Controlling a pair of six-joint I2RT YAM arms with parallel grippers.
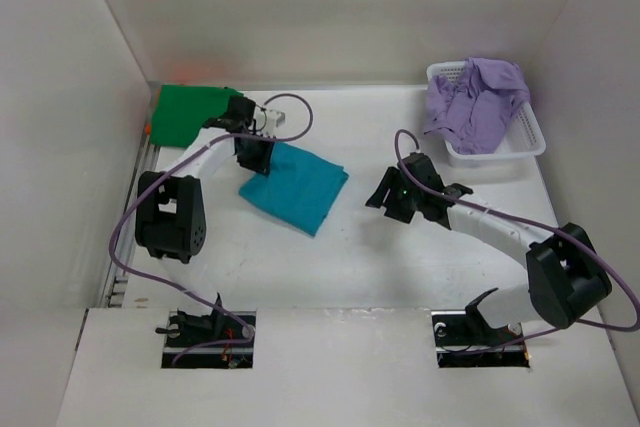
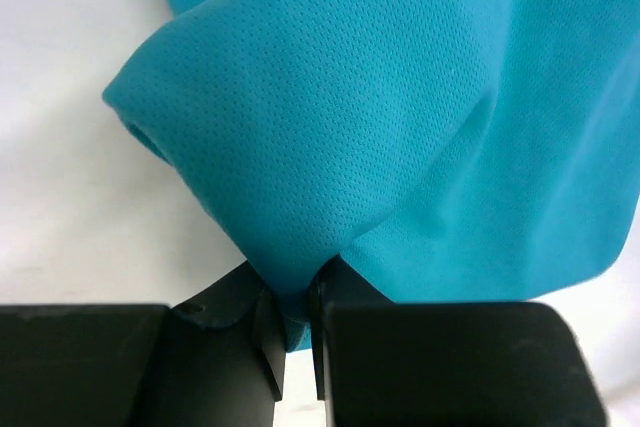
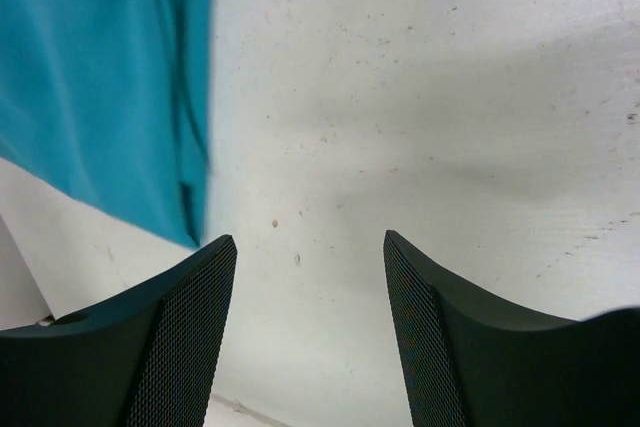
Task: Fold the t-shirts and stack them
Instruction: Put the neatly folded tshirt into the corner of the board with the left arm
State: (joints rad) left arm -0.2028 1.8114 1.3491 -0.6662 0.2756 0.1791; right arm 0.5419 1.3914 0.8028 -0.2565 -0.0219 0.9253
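Observation:
The teal t-shirt (image 1: 297, 185) lies folded near the table's middle left. My left gripper (image 1: 252, 152) is shut on the middle of its left edge, and the cloth (image 2: 400, 127) bunches up from between the jaws (image 2: 292, 322). My right gripper (image 1: 384, 192) is open and empty over bare table, just right of the teal shirt's edge (image 3: 90, 87). The dark green t-shirt (image 1: 188, 110) lies folded at the back left, with a sliver of orange (image 1: 147, 129) at its left edge. The lavender t-shirt (image 1: 475, 97) is crumpled in the basket.
The white lattice basket (image 1: 505, 152) stands at the back right. White walls close in the left, back and right. A metal rail (image 1: 125, 277) runs along the table's left edge. Purple cables (image 1: 300, 117) loop off both arms.

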